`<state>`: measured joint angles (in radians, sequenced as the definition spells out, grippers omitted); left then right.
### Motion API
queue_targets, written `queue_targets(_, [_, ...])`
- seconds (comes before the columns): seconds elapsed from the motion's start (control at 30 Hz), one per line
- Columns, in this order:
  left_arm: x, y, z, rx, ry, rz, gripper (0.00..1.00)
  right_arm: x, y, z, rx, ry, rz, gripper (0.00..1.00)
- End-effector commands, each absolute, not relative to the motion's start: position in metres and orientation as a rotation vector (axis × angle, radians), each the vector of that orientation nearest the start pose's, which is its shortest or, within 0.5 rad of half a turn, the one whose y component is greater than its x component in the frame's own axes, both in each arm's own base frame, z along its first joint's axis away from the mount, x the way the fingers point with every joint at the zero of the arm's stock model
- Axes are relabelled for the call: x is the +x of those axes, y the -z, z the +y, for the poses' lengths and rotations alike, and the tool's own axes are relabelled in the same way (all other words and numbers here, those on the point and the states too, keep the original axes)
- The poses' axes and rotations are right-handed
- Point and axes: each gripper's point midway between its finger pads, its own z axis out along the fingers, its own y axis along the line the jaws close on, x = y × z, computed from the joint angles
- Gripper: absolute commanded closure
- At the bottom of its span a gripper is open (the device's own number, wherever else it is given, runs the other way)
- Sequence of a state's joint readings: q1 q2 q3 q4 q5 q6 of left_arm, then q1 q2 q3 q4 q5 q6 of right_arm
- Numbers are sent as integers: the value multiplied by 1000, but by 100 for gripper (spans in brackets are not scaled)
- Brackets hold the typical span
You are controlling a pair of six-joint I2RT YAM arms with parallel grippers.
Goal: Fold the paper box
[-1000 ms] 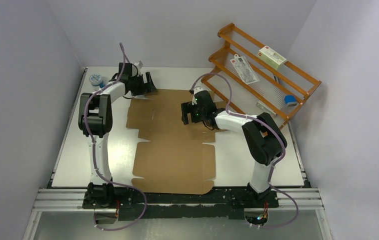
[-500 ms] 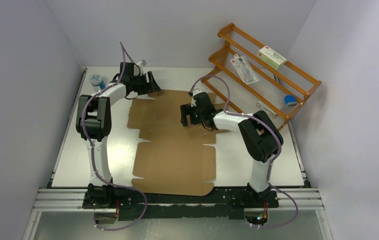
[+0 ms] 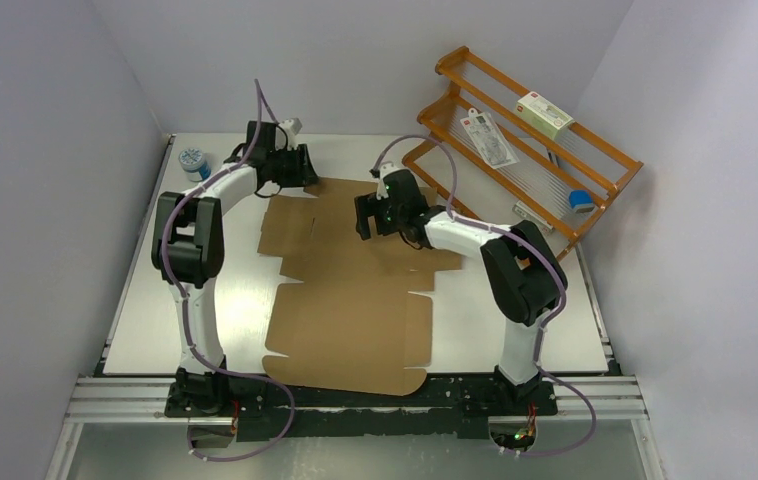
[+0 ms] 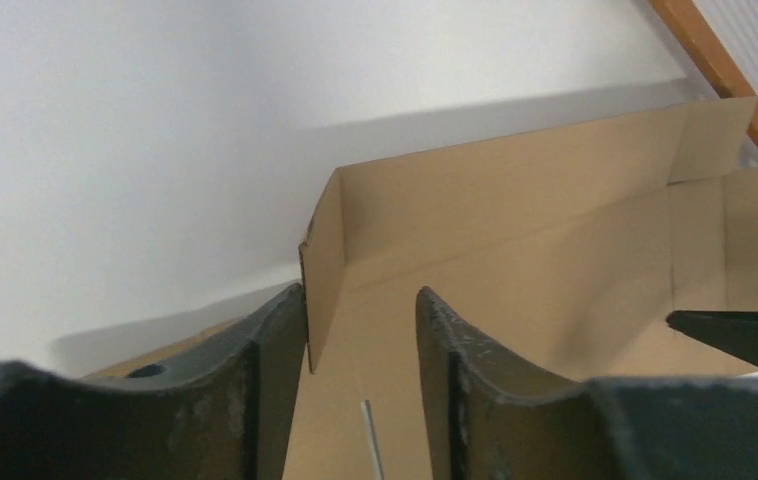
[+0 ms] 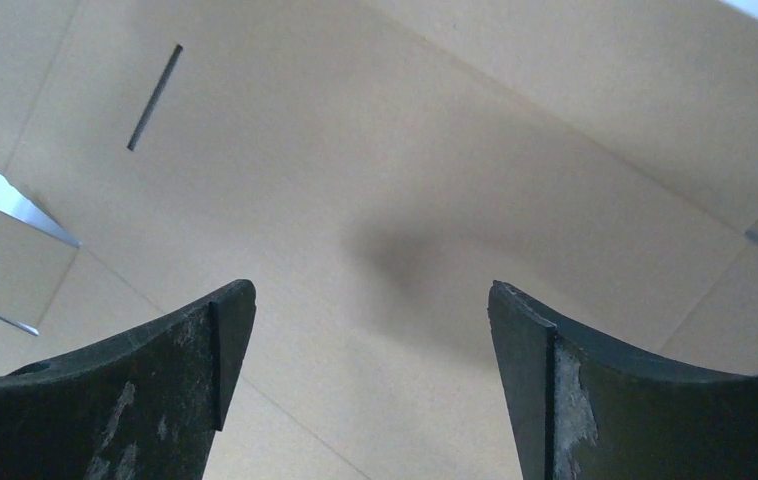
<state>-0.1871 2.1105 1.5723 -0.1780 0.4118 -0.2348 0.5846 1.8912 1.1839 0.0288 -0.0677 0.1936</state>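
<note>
You've barely started: the box (image 3: pixel 350 300) is lying as a flat brown sheet across the middle of the table (image 3: pixel 155 320), near edge close to the arm bases, far edge up by the rack (image 3: pixel 627 160). Big panels flat, side flaps flat, notched tabs untouched.

The one bit of folding I can see is at the far-left corner. Your left pincer (image 4: pixel 360 310) is there, and in its wrist view a small corner flap (image 4: pixel 323 260) stands up on its crease, right between the jaws. The flap sits against one finger with a gap to the other, so the jaws are part-way apart around it and not pinching it.

Your right pincer (image 5: pixel 370 300) hangs over the far middle of the sheet, jaws wide apart, holding nothing, a narrow slit (image 5: pixel 155 97) in the cardboard below it.

Left to do, by my reckoning: nearly everything, including walls up, tabs tucked and lid over.

Writing? None on the box, which is plain brown. On the rack, a white carton (image 3: pixel 543 112) carries a red label and a flat packet (image 3: pixel 490 138) has print, both too small to read.
</note>
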Motion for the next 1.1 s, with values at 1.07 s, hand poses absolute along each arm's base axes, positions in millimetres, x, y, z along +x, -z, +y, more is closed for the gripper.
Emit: queue_targets(1.07, [470, -148, -199, 594, 522, 1941, 95, 482, -146, 254, -959, -499, 2063, 8])
